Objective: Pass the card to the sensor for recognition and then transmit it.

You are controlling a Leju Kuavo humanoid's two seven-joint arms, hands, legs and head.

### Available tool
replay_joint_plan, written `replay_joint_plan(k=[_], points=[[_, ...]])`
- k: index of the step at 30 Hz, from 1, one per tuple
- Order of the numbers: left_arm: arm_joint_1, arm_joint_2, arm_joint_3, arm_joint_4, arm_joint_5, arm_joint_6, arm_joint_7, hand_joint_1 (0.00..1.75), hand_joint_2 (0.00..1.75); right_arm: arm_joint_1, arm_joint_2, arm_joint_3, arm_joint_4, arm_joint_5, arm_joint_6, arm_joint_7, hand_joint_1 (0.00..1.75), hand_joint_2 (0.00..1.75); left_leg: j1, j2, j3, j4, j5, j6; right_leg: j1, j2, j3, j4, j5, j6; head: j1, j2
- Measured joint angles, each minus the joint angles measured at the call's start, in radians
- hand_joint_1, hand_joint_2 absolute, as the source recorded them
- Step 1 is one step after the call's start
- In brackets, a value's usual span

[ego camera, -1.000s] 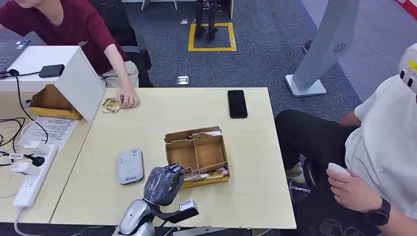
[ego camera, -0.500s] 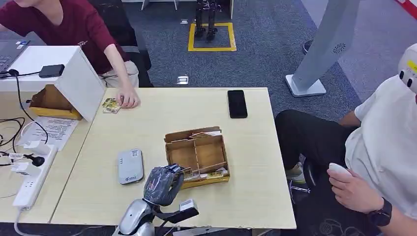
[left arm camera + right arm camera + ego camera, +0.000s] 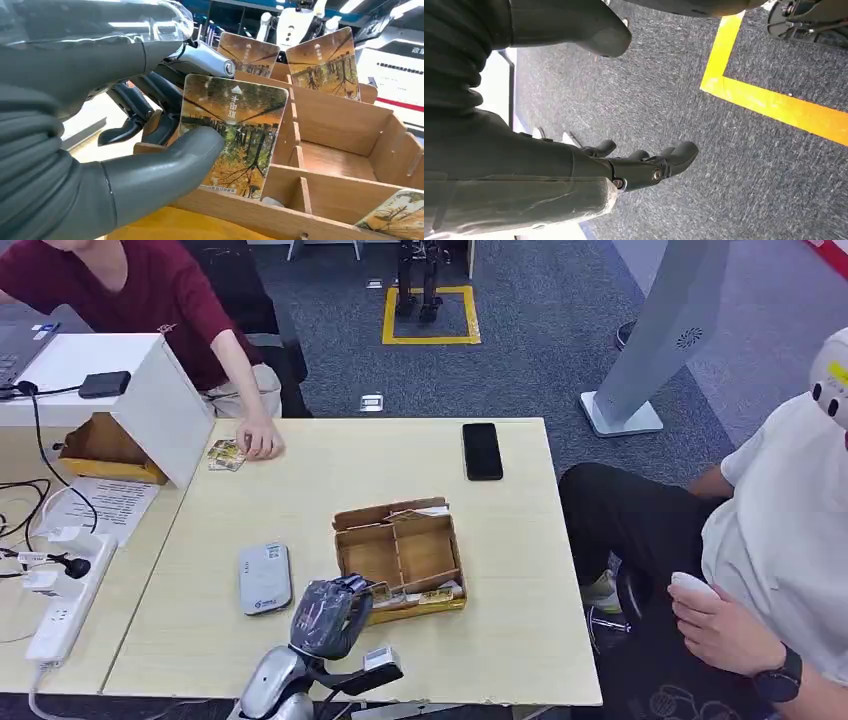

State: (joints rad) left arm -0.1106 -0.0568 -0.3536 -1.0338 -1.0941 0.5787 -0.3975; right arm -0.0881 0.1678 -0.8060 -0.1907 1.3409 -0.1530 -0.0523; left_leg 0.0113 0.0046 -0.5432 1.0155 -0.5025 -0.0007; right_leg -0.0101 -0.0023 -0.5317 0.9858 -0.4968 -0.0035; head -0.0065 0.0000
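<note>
1. Since the earlier pictures almost nothing has been moved: the left hand (image 3: 327, 615) is kept at the front left corner of the wooden box (image 3: 400, 560), shifted only a tiny bit.
2. In the left wrist view a card (image 3: 233, 134) with a picture of autumn trees is pinched by the left hand (image 3: 125, 125). The thick grey thumb (image 3: 165, 165) is pressed on the card's face, and the dark fingers (image 3: 145, 107) are seen behind the card.
3. The card is held upright, just above the front wall of the box.
4. Two more cards (image 3: 290, 60) of the same kind are stood against the back wall of the box. Another card (image 3: 395, 217) is laid in a front part of the box.
5. The box is placed near the middle of the bench (image 3: 300, 500). It is split into parts by thin wooden walls.
6. The grey card sensor (image 3: 265, 578) is laid flat on the bench, just beside the left hand and left of the box.
7. A black phone (image 3: 482, 450) is laid near the far edge of the bench.
8. A few cards (image 3: 226, 454) at the far left corner of the bench are touched by the hand of a person (image 3: 262, 443) in a dark red shirt.
9. The right hand (image 3: 644, 165) is hung over the grey carpet. Its fingers are spread and nothing is held in it.
10. Another person in a white shirt (image 3: 780, 540) is seated to the right of the bench.
</note>
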Motion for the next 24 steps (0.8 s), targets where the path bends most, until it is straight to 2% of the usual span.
replay_joint_plan(k=[24], points=[[0.011,0.013,0.000,-0.023,0.002,0.000,0.000,1.75,1.75,0.000,0.000,-0.014,0.000,0.006,0.000,-0.003,0.00,1.75,0.000,0.000,0.000,0.000,0.000,0.000,0.000,0.000,0.000,0.000,0.000,0.000,0.000,0.000]])
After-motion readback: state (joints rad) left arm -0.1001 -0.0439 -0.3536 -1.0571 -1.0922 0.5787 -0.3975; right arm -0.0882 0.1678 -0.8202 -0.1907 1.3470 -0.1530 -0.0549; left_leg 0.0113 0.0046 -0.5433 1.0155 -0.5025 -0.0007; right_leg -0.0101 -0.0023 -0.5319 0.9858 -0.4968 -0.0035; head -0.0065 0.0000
